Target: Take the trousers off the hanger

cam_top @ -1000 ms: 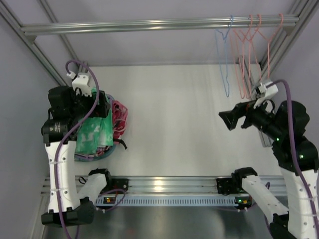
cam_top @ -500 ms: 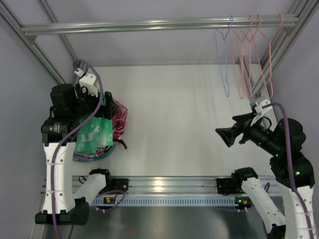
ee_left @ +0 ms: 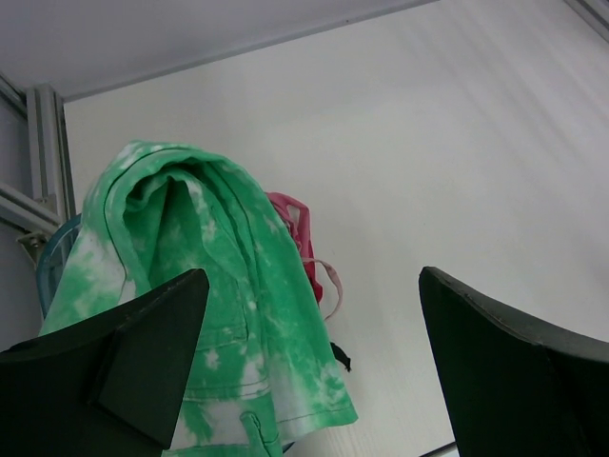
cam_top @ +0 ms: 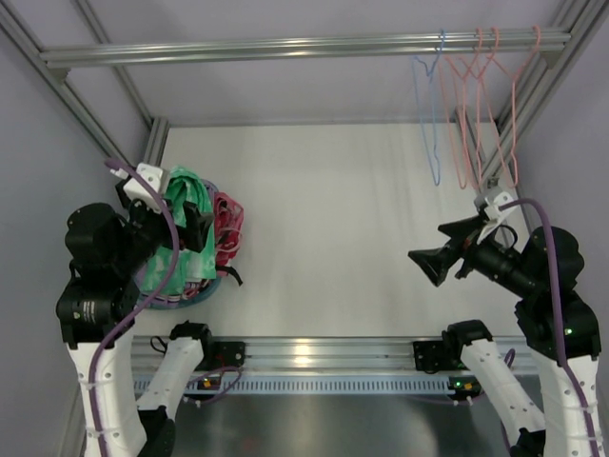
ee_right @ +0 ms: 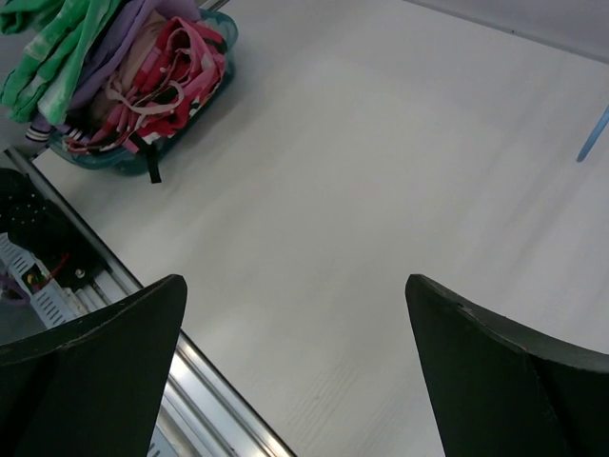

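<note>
Left arm [cam_top: 95, 314]: upright, elbow bent, wrist tipped forward and down. Left gripper [ee_left: 310, 286]: jaws spread wide, empty. Right arm [cam_top: 557, 319]: upright, forearm reaching leftward. Right gripper [ee_right: 295, 284]: jaws spread wide, empty.

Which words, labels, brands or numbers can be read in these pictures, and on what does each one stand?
None: no text can be read in any view.
The trousers carry only a pale pattern, no letters.
The rail by the arm bases: any marks there are too small to read.
</note>
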Robot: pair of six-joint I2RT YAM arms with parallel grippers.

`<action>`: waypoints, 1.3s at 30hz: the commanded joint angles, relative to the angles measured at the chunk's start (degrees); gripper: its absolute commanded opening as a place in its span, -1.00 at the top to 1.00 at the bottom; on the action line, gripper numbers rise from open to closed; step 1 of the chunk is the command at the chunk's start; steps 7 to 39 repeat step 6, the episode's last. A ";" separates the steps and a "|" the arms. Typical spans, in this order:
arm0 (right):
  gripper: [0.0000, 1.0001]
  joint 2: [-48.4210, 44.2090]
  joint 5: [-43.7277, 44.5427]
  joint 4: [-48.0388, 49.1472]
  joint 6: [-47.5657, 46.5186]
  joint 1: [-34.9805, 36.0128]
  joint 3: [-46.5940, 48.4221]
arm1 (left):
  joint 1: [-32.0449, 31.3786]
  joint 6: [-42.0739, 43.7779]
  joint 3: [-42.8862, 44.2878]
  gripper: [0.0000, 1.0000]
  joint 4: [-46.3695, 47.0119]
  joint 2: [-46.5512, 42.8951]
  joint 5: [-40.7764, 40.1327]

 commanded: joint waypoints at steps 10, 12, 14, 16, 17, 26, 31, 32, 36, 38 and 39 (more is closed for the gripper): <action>-0.99 -1.79 -1.72 0.29 -0.20 -0.44 1.15 | 0.01 -1.74 -1.19 -0.97 -0.30 -0.08 -2.45; -0.99 -1.79 -1.72 0.29 -0.20 -0.44 1.15 | 0.01 -1.74 -1.19 -0.97 -0.30 -0.08 -2.45; -0.99 -1.79 -1.72 0.29 -0.20 -0.44 1.15 | 0.01 -1.74 -1.19 -0.97 -0.30 -0.08 -2.45; -0.99 -1.79 -1.72 0.29 -0.20 -0.44 1.15 | 0.01 -1.74 -1.19 -0.97 -0.30 -0.08 -2.45; -0.99 -1.79 -1.72 0.29 -0.20 -0.44 1.15 | 0.01 -1.74 -1.19 -0.97 -0.30 -0.08 -2.45; -0.99 -1.79 -1.72 0.29 -0.20 -0.44 1.15 | 0.01 -1.74 -1.19 -0.97 -0.30 -0.08 -2.45; -0.99 -1.79 -1.72 0.29 -0.20 -0.44 1.15 | 0.01 -1.74 -1.19 -0.97 -0.30 -0.08 -2.45; -0.99 -1.79 -1.72 0.29 -0.20 -0.44 1.15 | 0.01 -1.74 -1.19 -0.97 -0.30 -0.08 -2.45; -0.99 -1.79 -1.72 0.29 -0.20 -0.44 1.15 | 0.01 -1.74 -1.19 -0.97 -0.30 -0.08 -2.45; -0.99 -1.79 -1.72 0.29 -0.20 -0.44 1.15 | 0.01 -1.74 -1.19 -0.97 -0.30 -0.08 -2.45; -0.99 -1.79 -1.72 0.29 -0.20 -0.44 1.15 | 0.01 -1.74 -1.19 -0.97 -0.30 -0.08 -2.45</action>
